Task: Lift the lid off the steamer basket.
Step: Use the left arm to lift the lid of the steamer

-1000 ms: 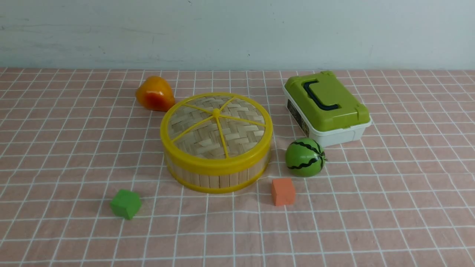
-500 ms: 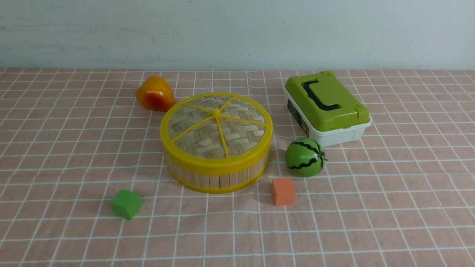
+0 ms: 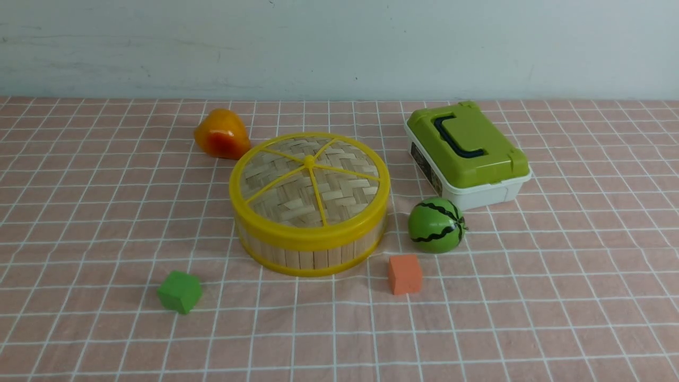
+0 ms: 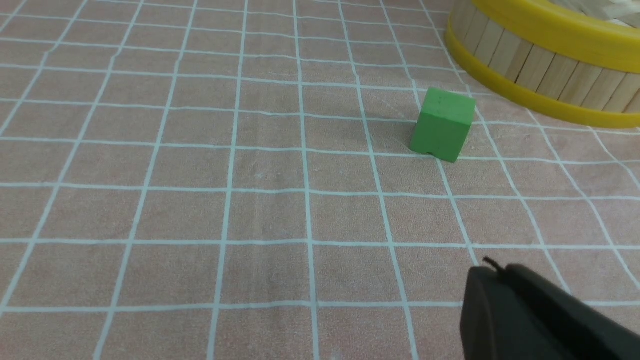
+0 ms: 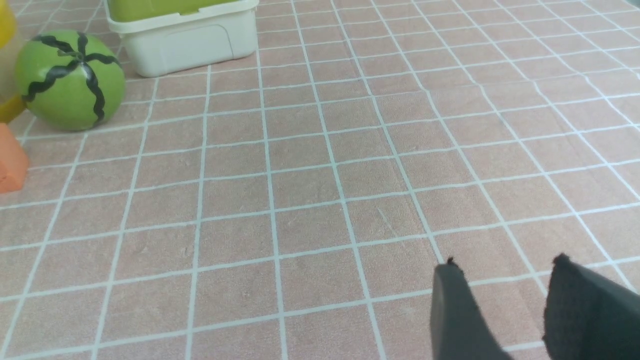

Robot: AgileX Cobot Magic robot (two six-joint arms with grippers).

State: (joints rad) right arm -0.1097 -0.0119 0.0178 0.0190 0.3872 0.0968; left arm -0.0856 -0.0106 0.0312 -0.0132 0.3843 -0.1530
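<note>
The steamer basket (image 3: pixel 310 249) stands in the middle of the checked cloth, round with pale slat walls and yellow rims. Its lid (image 3: pixel 310 183), woven bamboo with yellow spokes and a small centre knob, rests flat on top. The left wrist view catches part of the steamer basket wall (image 4: pixel 545 70). My left gripper (image 4: pixel 497 272) hovers low over the cloth, shut and empty, some way short of the basket. My right gripper (image 5: pixel 505 267) is open with nothing between its fingers, over bare cloth far from the basket. Neither arm shows in the front view.
A green cube (image 3: pixel 180 291) lies front-left of the basket, an orange cube (image 3: pixel 404 274) front-right. A toy watermelon (image 3: pixel 436 225) sits right of the basket, before a white box with a green top (image 3: pixel 467 151). An orange-yellow fruit (image 3: pixel 220 135) lies behind the basket.
</note>
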